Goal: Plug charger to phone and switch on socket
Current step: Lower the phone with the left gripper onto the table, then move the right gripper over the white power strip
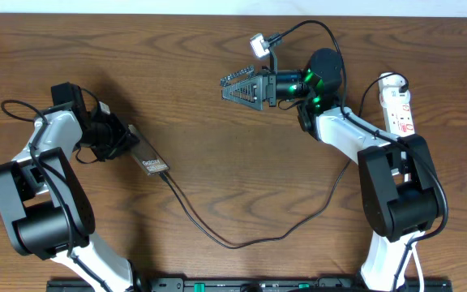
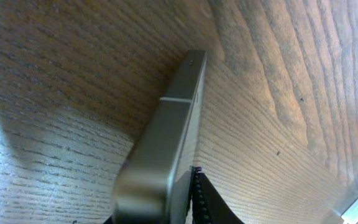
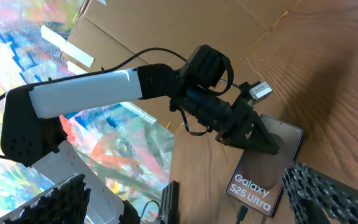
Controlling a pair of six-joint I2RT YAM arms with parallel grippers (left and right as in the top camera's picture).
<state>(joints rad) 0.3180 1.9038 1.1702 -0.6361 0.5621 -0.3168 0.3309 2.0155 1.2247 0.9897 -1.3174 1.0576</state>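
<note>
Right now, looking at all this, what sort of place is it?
Probably a robotics lab or test bench: two robot arms fixed at a wooden table, with a phone, charger cable and power strip, and cardboard sheets nearby.

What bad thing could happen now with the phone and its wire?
The left gripper pinches the phone at one end, and the charger meets its other end. A tug or twist could pull the tip out. The right gripper is open and points away from the socket. Turning toward the switch, that arm might snag the charger, which runs close beside it.
</note>
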